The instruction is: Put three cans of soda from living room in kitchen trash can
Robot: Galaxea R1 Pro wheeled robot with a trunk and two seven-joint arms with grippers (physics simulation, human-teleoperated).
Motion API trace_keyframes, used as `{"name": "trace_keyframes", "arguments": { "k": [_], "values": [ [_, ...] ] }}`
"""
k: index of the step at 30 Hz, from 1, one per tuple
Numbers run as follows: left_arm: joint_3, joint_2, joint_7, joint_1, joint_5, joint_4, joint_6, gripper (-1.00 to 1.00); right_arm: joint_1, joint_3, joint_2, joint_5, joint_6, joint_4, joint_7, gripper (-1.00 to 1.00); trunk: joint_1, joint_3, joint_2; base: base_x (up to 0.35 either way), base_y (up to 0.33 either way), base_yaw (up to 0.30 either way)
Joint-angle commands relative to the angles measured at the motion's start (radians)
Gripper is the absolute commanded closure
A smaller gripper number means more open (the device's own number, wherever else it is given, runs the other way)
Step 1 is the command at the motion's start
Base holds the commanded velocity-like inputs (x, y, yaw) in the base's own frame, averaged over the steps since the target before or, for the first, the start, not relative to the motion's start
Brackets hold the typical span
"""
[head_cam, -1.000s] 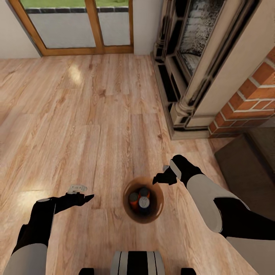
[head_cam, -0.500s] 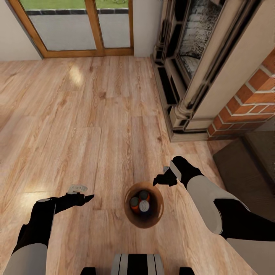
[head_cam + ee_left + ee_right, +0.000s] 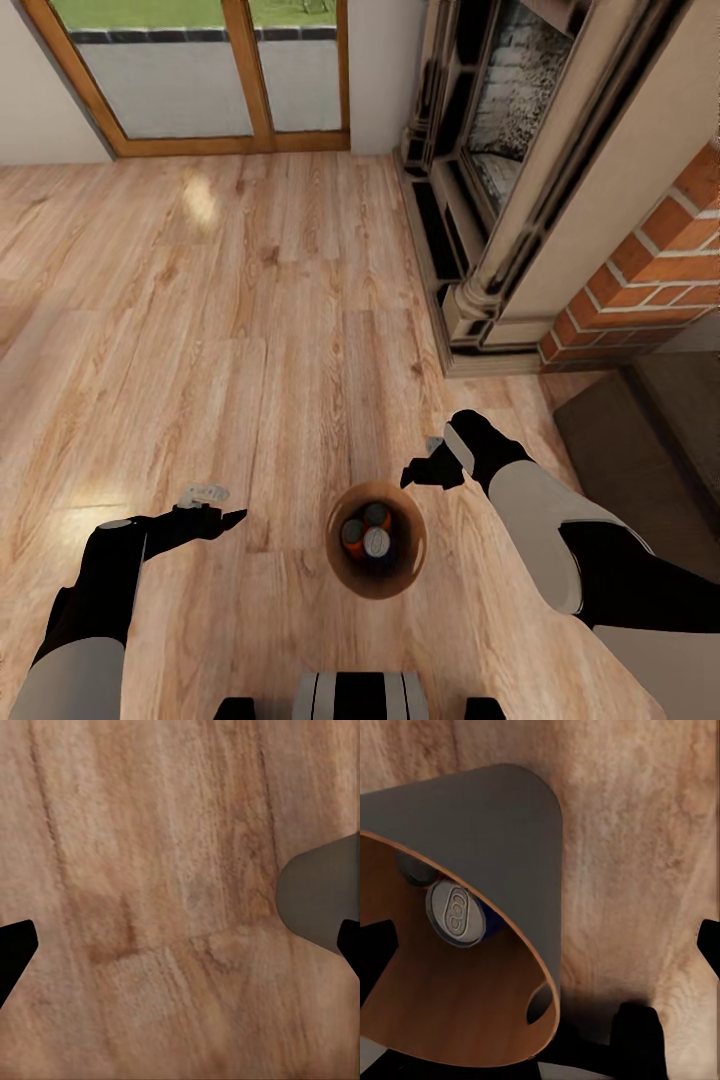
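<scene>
Head view: left pincer (image 3: 222,517) low over the wood-plank floor (image 3: 250,330), fingers spread wide, nothing held. In the left wrist view its two dark fingertips (image 3: 15,949) sit at opposite edges with bare planks between them, and a grey curve of the tash can (image 3: 319,896) wall shows just beside one tip.

The tash can (image 3: 377,540) stands upright on the floor between the two pincers, near the right one and a little further from the left. Inside it the three can of soda (image 3: 366,532) stand packed together, silvery tops up (two orange, one dark blue).

Right pincer (image 3: 425,470) hovers just beyond the bin's rim, apart from it, fingers spread, empty. The right wrist view looks down at the grey outer wall and glossy brown inner wall of the bin (image 3: 502,825), with a blue can (image 3: 457,913) top visible inside.

Beyond the right pincer: ornate dark fireplace (image 3: 490,200), then red brick chimney (image 3: 650,260). Wood-framed glass doors (image 3: 200,75) far beyond the left pincer.
</scene>
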Motion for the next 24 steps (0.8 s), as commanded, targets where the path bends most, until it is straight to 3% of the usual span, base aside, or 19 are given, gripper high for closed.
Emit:
{"name": "trace_keyframes", "arguments": {
  "k": [1, 24],
  "values": [
    [0.000, 0.000, 0.000, 0.000, 0.000, 0.000, 0.000, -1.00, 0.000, 0.002, 0.000, 0.000, 0.000, 0.000, -0.002, -1.00, -0.004, 0.003, 0.007, 0.000, 0.000, 0.000],
    [0.000, 0.000, 0.012, 0.000, -0.001, 0.000, 0.000, -1.00, 0.017, 0.019, -0.002, 0.000, -0.019, 0.004, -0.007, -1.00, -0.092, 0.075, 0.168, 0.000, 0.000, 0.000]
  ]
}}
